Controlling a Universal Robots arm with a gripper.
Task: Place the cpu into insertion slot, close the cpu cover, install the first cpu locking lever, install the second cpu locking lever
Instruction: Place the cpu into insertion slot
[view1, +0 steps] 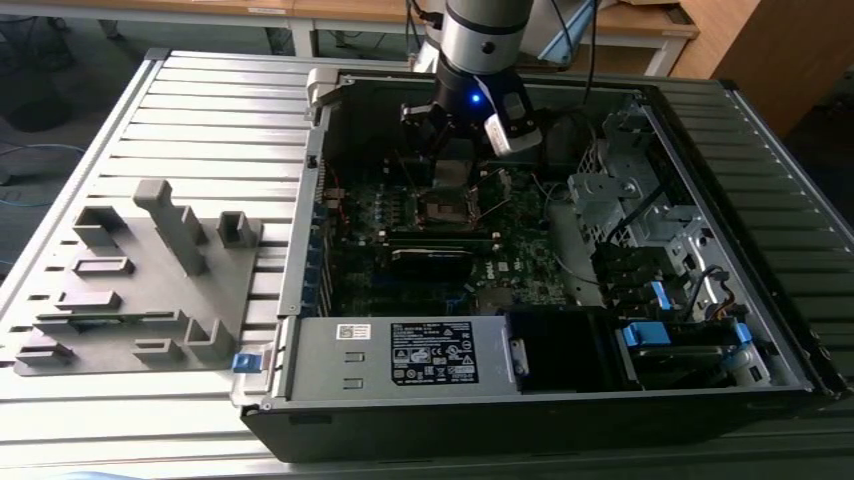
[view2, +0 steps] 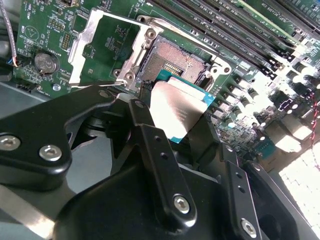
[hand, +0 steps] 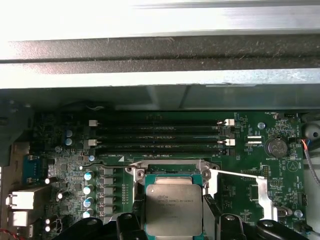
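My gripper (view2: 172, 119) is shut on the cpu (view2: 177, 112), a flat silver-grey square with a teal edge, pinched between two black fingers (view2: 150, 135). The cpu hangs tilted just above the insertion slot (view2: 175, 62), a bare square socket on the green board. In the first wrist view the cpu (hand: 173, 205) covers most of the insertion slot (hand: 170, 168). The cpu cover (view2: 107, 45), a silver frame with a square window, is flipped open beside the slot. In the exterior view the gripper (view1: 454, 160) is inside the open case, over the slot (view1: 445, 207).
Long black memory slots (hand: 160, 135) run beside the socket, and a coin battery (hand: 275, 146) sits near the open cover (hand: 260, 192). The metal case wall (hand: 160, 70) rises behind. A grey fixture block (view1: 140, 280) lies at the exterior view's left; drive bays (view1: 641, 220) at its right.
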